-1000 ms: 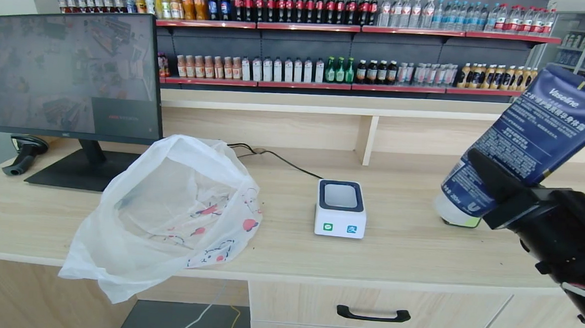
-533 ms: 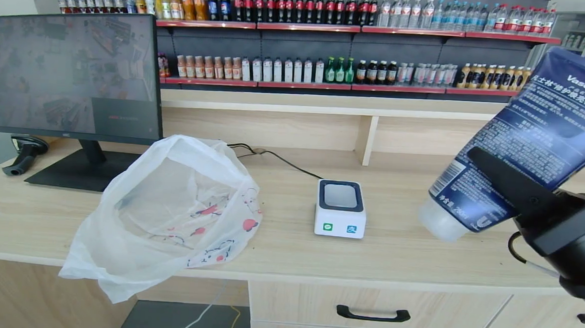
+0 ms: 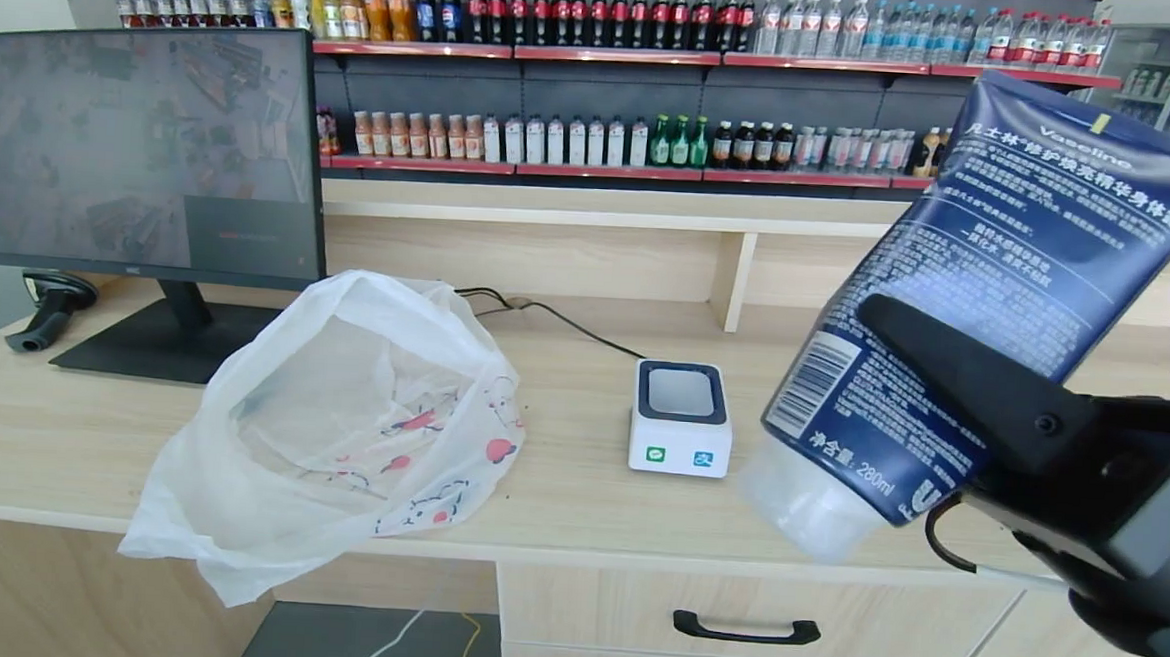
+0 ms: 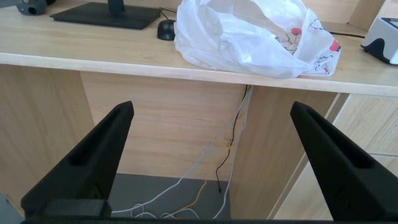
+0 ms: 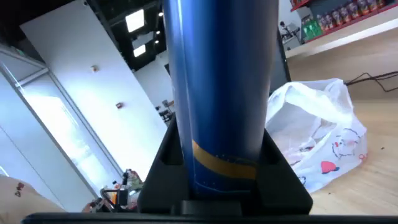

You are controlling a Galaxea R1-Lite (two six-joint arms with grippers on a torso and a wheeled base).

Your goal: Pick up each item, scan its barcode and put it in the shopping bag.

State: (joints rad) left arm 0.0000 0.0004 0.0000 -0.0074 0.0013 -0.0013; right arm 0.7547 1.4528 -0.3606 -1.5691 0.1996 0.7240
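Right, current state:
- Right gripper (image 3: 905, 335) is clamped on the blue tube (image 3: 1031, 222). One black finger lies across the tube's printed face. In the right wrist view the fingers sit on both sides of the tube body.
- The tube is held up at 3 o'clock of the scanner (image 3: 681, 417) in the head view. It is tilted, with the clear cap toward 7 o'clock and the crimped end toward 1 o'clock.
- It looks clear of the bench (image 3: 576, 508) and touches nothing except the gripper.
- The barcode (image 3: 810, 385) is on the tube's lower part, just above the cap. It faces the head camera.
- The scanner is a small white box with a dark-framed window on top, sitting mid-bench.
- A black cable (image 3: 546, 311) runs across the bench from 11 o'clock of the scanner; its far end is out of sight behind the bag.
- The bag (image 3: 340, 426) is at 9 o'clock of the scanner. It is white plastic with red and black print, slumped with its mouth open. One corner hangs over the bench's front edge.
- Left gripper (image 4: 211, 109) is spread wide and holds nothing. It is low, in front of the bench's front panel, below the bag.
- The monitor (image 3: 144, 145) is at 11 o'clock of the bag, with a handheld scanner (image 3: 50, 311) beside its stand.
- A drawer with a black handle (image 3: 746, 629) is at 6 o'clock of the scanner.
- Shelves (image 3: 659, 62) of bottles line the back wall at 12 o'clock.
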